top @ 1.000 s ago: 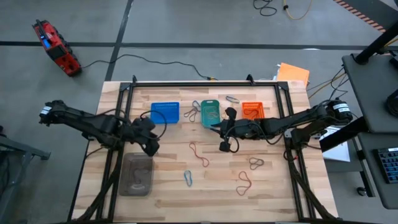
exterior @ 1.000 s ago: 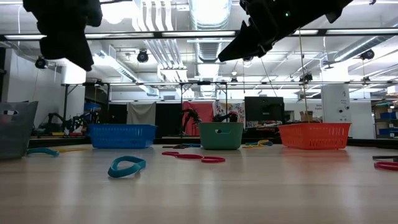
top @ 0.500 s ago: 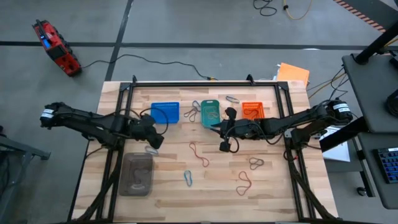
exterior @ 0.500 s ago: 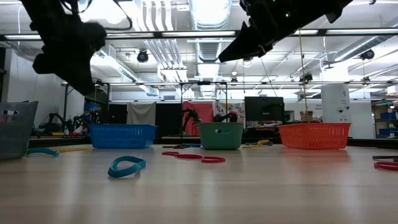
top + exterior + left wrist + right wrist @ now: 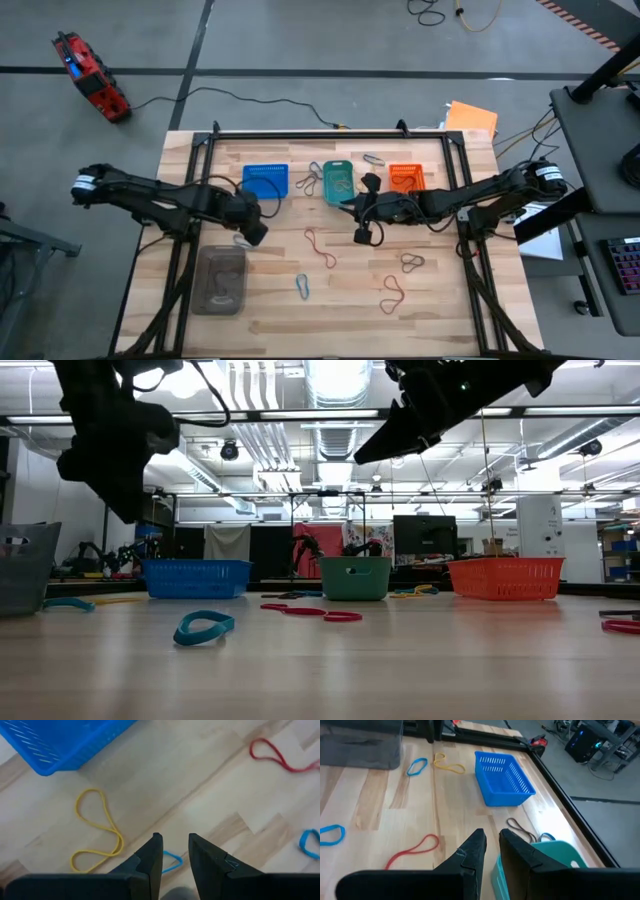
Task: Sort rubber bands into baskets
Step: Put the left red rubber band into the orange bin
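Three baskets stand in a row at the far side: blue [image 5: 265, 181], teal [image 5: 338, 182] and orange [image 5: 405, 177]. Rubber bands lie flat and loose on the wood: a red one [image 5: 320, 247], a blue one [image 5: 303, 286], a grey one [image 5: 412, 262], and another red one [image 5: 392, 293]. My left gripper [image 5: 175, 840] hangs open, pointing steeply down over a small blue band [image 5: 172, 861], beside a yellow band [image 5: 97, 832]. Nothing is between its fingers. My right gripper [image 5: 491, 836] hovers by the teal basket's near end [image 5: 540, 865], fingers a little apart, with nothing seen between them.
A clear grey container [image 5: 220, 280] stands near the left front, just in front of my left gripper [image 5: 252, 232]. More bands lie between and behind the baskets [image 5: 310, 180]. A black frame [image 5: 330, 133] runs along the table's far edge and down its sides.
My left gripper has sunk toward the table and drifted toward the table's right edge, tipping to point more steeply down. Its finger gap looks the same. My right arm has kept still.
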Robot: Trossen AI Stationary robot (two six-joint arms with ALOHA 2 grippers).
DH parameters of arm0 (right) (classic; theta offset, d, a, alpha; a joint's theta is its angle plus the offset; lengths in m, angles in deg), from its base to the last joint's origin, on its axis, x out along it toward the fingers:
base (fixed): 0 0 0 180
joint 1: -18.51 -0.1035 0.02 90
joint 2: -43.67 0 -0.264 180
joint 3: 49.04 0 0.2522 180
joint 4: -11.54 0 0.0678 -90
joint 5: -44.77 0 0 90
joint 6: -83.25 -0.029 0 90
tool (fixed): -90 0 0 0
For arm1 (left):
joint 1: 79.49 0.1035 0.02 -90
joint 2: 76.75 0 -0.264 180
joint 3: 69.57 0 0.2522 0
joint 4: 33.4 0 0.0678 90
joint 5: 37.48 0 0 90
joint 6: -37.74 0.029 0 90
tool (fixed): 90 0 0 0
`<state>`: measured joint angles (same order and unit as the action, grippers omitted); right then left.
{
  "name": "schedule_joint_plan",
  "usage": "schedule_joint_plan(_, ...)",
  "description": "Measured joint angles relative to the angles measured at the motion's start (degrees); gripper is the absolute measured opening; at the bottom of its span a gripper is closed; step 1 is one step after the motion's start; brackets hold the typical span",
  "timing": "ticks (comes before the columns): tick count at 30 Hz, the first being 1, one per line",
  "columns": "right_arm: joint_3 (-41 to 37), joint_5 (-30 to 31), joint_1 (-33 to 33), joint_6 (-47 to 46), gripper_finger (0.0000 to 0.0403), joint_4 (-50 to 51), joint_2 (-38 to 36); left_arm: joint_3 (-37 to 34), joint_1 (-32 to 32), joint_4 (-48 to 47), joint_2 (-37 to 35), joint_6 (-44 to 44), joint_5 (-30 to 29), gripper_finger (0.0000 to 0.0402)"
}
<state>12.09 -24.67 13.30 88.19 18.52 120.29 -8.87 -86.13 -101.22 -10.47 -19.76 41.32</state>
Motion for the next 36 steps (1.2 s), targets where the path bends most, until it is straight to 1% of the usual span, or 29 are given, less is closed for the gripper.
schedule_joint_plan(9, 0.0, 0.0, 0.0, -0.4, 0.0052, 0.5, 0.0, 0.1, 0.0, -0.5, 1.3, 2.5, 0.9, 0.0077)
schedule_joint_plan(14, 0.9, 0.0, 0.0, 0.2, 0.0052, 0.0, 0.0, 0.1, 0.0, -0.6, 1.6, 7.7, 2.7, 0.0077)
schedule_joint_plan(15, 1.0, 0.0, 0.0, 0.2, 0.0052, -0.1, 0.0, 0.1, 0.0, -0.9, 1.6, 9.6, 3.8, 0.0077)
schedule_joint_plan(17, 1.0, 0.0, 0.0, 0.2, 0.0052, 0.1, 0.0, 0.1, -0.1, -2.1, 1.6, 13.4, 8.8, 0.0077)
schedule_joint_plan(19, 1.0, 0.0, 0.0, 0.1, 0.0052, 0.1, 0.1, 0.1, -0.1, -3.1, 1.6, 14.1, 13.3, 0.0077)
schedule_joint_plan(20, 1.0, 0.0, 0.0, 0.1, 0.0052, 0.1, 0.1, 0.1, -0.1, -3.4, 1.6, 13.3, 14.3, 0.0077)
schedule_joint_plan(23, 1.0, 0.0, 0.0, 0.1, 0.0052, 0.1, 0.1, 0.1, -0.2, -3.6, 1.6, 13.1, 13.8, 0.0077)
schedule_joint_plan(27, 1.0, 0.0, 0.0, 0.0, 0.0052, 0.1, 0.1, 0.1, -0.3, -3.9, 1.4, 13.9, 15.0, 0.0077)
schedule_joint_plan(32, 1.0, 0.0, 0.0, 0.0, 0.0052, 0.7, 0.1, 0.1, -0.3, -3.9, 1.4, 14.0, 14.9, 0.0077)
schedule_joint_plan(36, 1.0, 0.0, 0.0, 0.0, 0.0052, 0.6, 0.1, 0.1, -0.4, -3.8, 1.5, 14.0, 13.3, 0.0077)
